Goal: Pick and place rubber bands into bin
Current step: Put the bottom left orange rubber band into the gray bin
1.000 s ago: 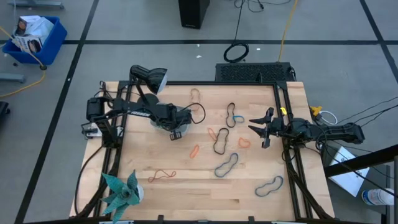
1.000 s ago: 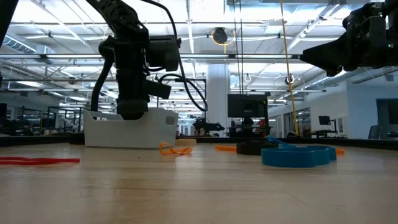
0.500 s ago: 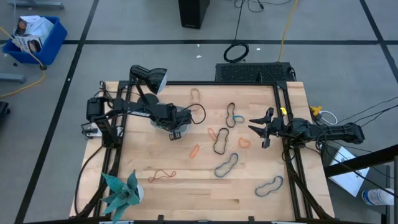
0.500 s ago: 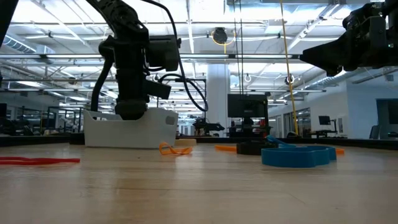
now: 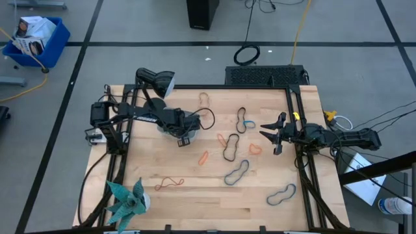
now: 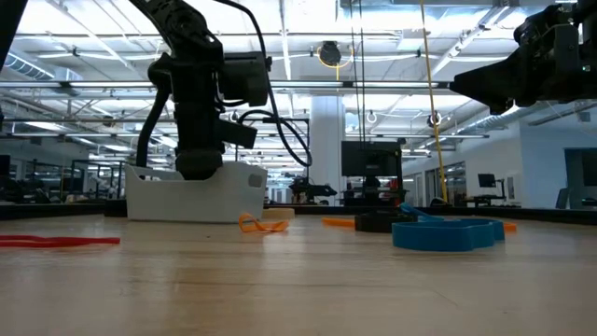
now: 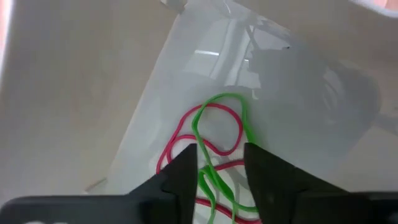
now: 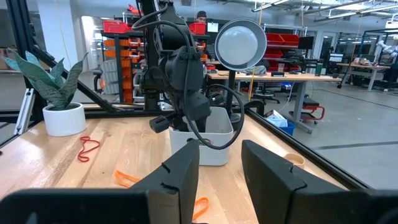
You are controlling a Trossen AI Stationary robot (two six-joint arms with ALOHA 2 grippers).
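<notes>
The counter (image 5: pixel 195 195) is made of light wood with long plank lines and a smooth, slightly shiny finish. The bin (image 7: pixel 298 87) looks like pale translucent plastic with a glossy floor that gives soft reflections. Inside it, a green rubber band (image 7: pixel 217 118) and a pink rubber band (image 7: pixel 177 140) look thin, smooth and a little shiny. The left gripper (image 7: pixel 221 171) has matt dark fingers, as does the right gripper (image 8: pixel 221 171). The floor (image 5: pixel 130 26) around is dull grey.
</notes>
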